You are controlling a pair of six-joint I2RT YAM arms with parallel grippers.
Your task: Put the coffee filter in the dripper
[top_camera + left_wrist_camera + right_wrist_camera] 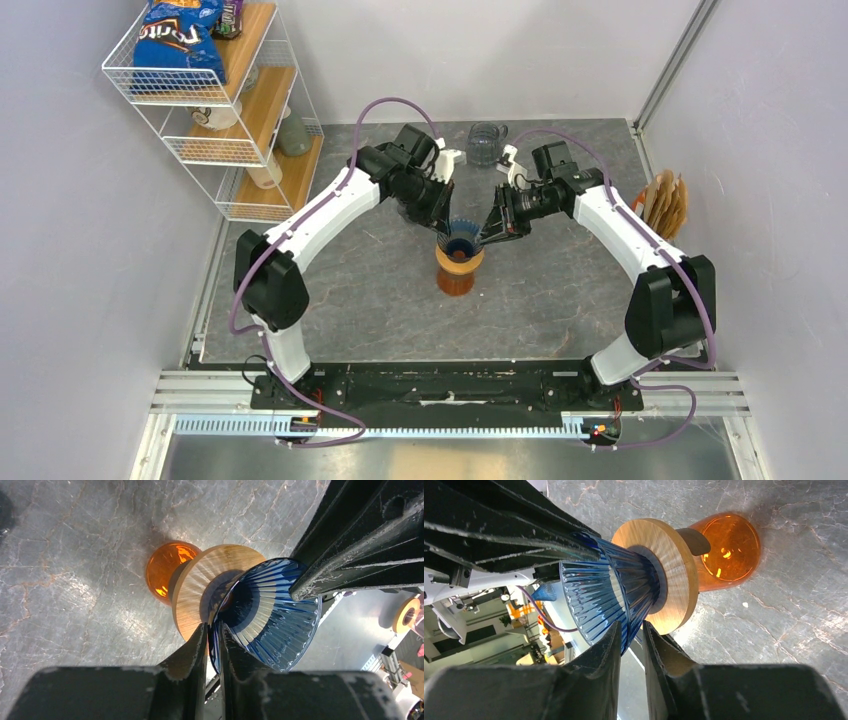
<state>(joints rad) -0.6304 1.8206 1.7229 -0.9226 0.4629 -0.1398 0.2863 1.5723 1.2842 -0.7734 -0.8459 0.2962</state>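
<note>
A blue ribbed glass dripper (460, 240) sits in a wooden collar (200, 590) on an orange glass carafe (457, 278) at the table's middle. My left gripper (443, 232) straddles the dripper's (280, 625) left rim, jaws narrowly apart with a thin gap beside the glass (214, 630). On the other side my right gripper (484, 238) brackets the dripper's (604, 587) right rim, its jaws (631, 627) a little wider, one finger off the glass. The dripper's inside shows bare ribbed glass. Brown coffee filters (665, 203) stand fanned in a holder at the right edge.
A clear glass mug (486, 143) stands behind the dripper at the back. A white wire shelf (215, 110) with wooden boards, a chips bag (178, 40) and bottles fills the back left corner. Walls close in on both sides.
</note>
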